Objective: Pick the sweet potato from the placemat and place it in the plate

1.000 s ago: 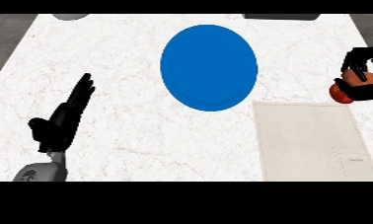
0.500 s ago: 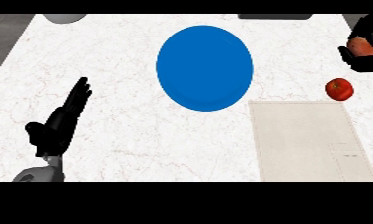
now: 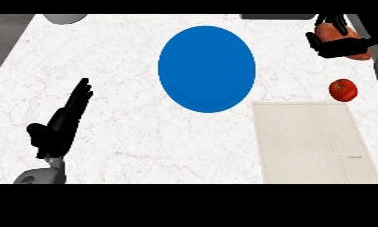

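The blue plate (image 3: 207,68) lies in the middle of the counter. My right hand (image 3: 338,47) is at the far right, beyond the plate's right edge, with its fingers curled round the orange sweet potato (image 3: 324,32); part of the potato also shows past the hand's right side. The beige placemat (image 3: 306,141) lies at the near right with nothing on it. At the lower left my left hand (image 3: 65,121) rests open, fingers pointing away from me.
A red tomato (image 3: 343,89) sits on the counter between the placemat's far right corner and my right hand. A grey bowl (image 3: 65,18) shows at the far left edge and a dark flat object (image 3: 277,16) at the far edge.
My right hand has moved away from the tomato toward the far edge, then slightly left, carrying the sweet potato. The tomato now stands uncovered. The left hand has stayed put.
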### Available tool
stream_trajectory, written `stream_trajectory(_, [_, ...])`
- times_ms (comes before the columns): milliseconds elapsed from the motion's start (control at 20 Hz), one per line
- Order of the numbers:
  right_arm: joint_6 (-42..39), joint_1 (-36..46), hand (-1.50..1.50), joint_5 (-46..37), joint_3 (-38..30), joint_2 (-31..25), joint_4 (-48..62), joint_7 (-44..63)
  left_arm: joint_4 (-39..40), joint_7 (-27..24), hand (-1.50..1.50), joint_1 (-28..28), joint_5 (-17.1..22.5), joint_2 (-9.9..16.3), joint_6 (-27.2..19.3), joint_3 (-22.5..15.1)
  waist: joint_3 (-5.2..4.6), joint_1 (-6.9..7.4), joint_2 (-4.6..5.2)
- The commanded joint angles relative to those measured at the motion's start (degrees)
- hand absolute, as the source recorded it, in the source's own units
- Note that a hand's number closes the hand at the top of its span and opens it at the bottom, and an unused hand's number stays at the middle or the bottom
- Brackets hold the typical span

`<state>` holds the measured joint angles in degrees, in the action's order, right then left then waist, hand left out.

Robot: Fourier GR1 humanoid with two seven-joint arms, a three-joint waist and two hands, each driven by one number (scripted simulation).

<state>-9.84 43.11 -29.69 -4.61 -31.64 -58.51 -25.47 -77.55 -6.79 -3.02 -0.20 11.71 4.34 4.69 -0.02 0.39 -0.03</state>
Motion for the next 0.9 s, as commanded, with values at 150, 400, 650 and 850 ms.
stream_trajectory(150, [0.34,2.68,1.5,-3.68,7.12,11.53,-2.89,9.39,0.99,-0.01,0.0,-0.83,-1.08,-1.69,-1.24,-0.57,-0.02,-0.03,0.0])
stream_trajectory(400, [0.94,2.08,1.5,-4.86,8.86,16.09,-4.41,10.35,-2.41,2.67,0.0,0.35,-0.25,-1.68,-0.4,-0.5,0.02,-0.01,-0.03])
stream_trajectory(650, [6.34,9.74,1.5,-9.25,10.2,23.05,7.26,12.59,-0.69,0.33,0.0,-1.48,-0.27,0.74,1.33,1.11,0.01,0.72,0.25])
stream_trajectory(850, [9.36,10.34,1.5,-10.83,9.73,26.07,11.03,12.42,-3.0,0.32,0.0,1.84,-0.76,-0.66,0.95,0.27,0.02,0.56,0.16])
